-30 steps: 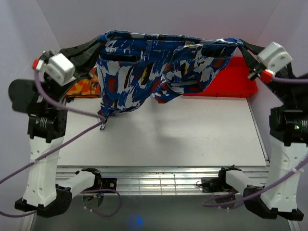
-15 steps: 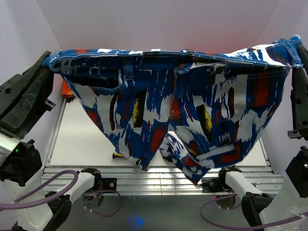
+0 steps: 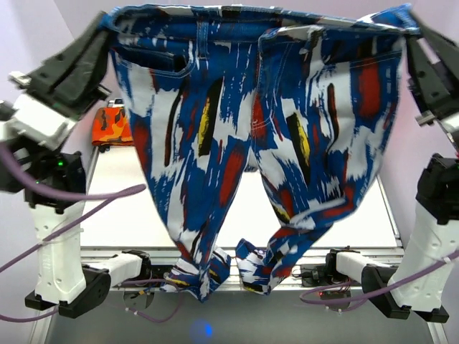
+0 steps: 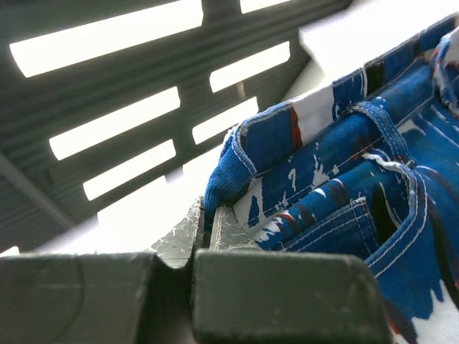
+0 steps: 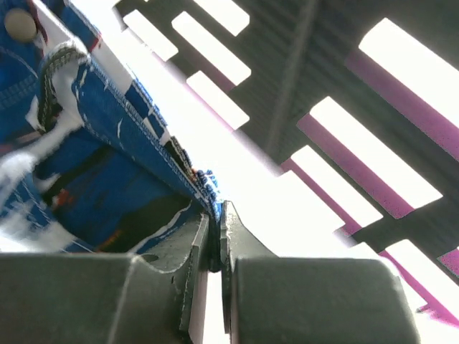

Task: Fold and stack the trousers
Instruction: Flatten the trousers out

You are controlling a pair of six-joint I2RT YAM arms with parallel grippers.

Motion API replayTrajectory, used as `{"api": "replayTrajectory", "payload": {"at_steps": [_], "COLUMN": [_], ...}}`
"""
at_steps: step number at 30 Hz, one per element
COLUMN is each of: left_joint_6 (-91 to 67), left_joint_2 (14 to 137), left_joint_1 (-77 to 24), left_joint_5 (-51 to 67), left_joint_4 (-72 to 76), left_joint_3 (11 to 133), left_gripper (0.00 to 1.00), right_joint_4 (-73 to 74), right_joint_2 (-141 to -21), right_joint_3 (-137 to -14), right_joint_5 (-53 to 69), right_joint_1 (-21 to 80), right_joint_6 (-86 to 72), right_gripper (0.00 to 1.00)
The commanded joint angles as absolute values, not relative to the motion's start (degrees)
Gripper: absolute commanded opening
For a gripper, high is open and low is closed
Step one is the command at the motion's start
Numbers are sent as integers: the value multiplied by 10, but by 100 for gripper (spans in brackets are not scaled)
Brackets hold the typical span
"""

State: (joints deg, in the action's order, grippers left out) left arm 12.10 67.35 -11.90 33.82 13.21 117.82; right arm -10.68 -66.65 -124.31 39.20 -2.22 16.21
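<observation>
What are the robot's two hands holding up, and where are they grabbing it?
The trousers. The left gripper and the right gripper each pinch one end of the waistband.

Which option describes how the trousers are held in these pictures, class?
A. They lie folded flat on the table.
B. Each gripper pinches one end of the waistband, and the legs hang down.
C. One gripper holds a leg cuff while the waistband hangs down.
B: the left gripper and the right gripper are each shut on a corner of the waistband, so the trousers are spread wide with both legs hanging down.
</observation>
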Motion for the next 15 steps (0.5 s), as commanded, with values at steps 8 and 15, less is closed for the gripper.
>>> {"api": "replayTrajectory", "payload": {"at_steps": [8,15], "left_joint_6": [250,227], "left_joint_2": [481,483], "left_joint_1": [-103,-103], "left_joint_5": [103,49], "left_joint_4": [22,3], "left_joint_3": [761,571], "left_gripper": [0,0], "right_joint_4": [47,34], "right_joint_2": [-605,-685], "right_joint_3": [-899,-741], "right_joint_5": [346,310], "right_joint_1": [-30,53], "right_joint_6": [220,262], "right_gripper": [8,8]}}
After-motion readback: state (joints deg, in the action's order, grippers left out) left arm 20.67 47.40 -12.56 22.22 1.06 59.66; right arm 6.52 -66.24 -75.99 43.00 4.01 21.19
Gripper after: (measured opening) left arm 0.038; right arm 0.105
